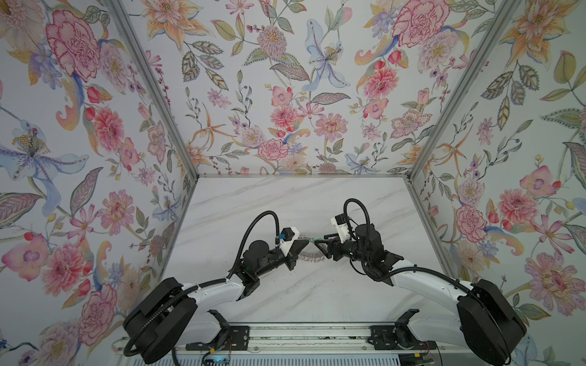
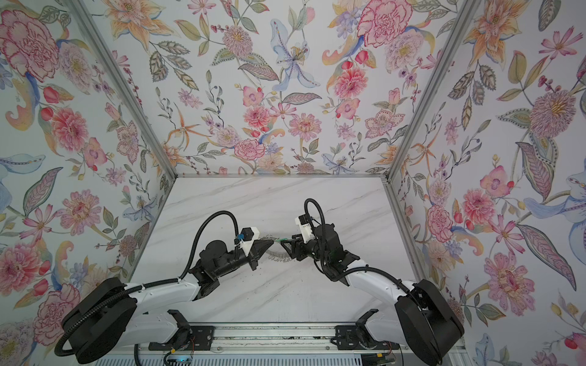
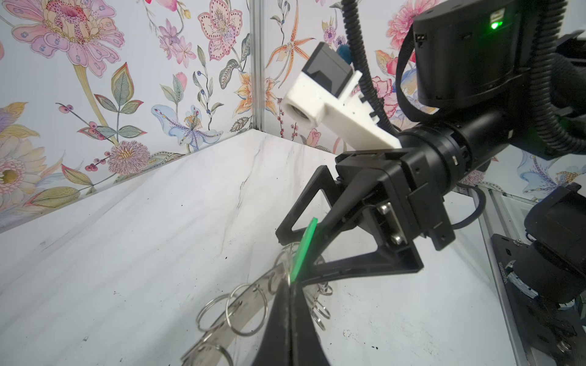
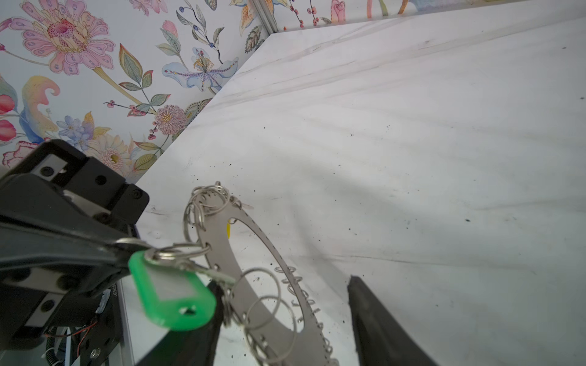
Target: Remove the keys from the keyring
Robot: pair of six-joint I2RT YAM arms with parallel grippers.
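The keyring (image 4: 222,253) is a flat grey metal disc fringed with wire loops, held tilted above the marble table; it also shows in both top views (image 1: 312,255) (image 2: 279,257). My left gripper (image 3: 290,286) (image 1: 307,242) is shut on one of its wire loops. A silvery key with a green tag (image 4: 171,298) (image 3: 304,250) hangs from that loop. A sliver of yellow tag (image 4: 228,230) peeks from behind the disc. My right gripper (image 4: 283,282) (image 1: 320,242) is open, its fingers either side of the disc's rim, with the green tag outside them.
The marble table (image 1: 285,202) is walled on three sides by flowered panels. A metal rail (image 1: 301,339) with both arm bases runs along the front edge. The two arms meet tip to tip at mid-table.
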